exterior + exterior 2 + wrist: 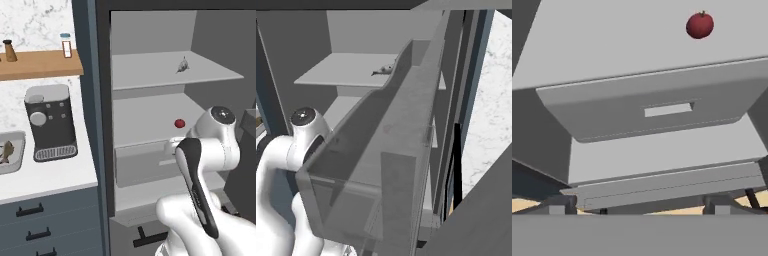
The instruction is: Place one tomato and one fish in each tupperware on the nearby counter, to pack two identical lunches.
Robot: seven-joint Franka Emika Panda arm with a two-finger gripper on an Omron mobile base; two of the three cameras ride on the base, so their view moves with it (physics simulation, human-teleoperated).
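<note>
Fridge interior is standing open, door swung out to the right with its door bin [381, 165] crowding the right base view close to the arm. Upper shelf [150, 75] has an open front edge and free room above it. Lower shelf [145, 125] is ending right above the grey drawer [657, 107], whose front has a slot handle; the drawer is sitting shut or nearly so, can't tell exactly.

Gripper [639, 207] is sitting low in front of the fridge, above the drawer's level, looking down at it. The 2 finger tips [557, 206] are standing wide apart, nothing between them, touching nothing.

Tomato [179, 123] is lying on the lower shelf toward the right, small, round, dark red, with a short stem showing in the hand view, well back from the shelf's front edge. Grey fish [182, 65] is lying on the upper shelf, right side, small and pale, apart from the walls.

On the counter [60, 175] left of the fridge, 1 tupperware [15, 160] is sitting at the left frame edge, light grey with a raised rim, and a brownish fish [7, 151] is lying inside it. Coffee machine [50, 122] is standing just right of that tub.
</note>
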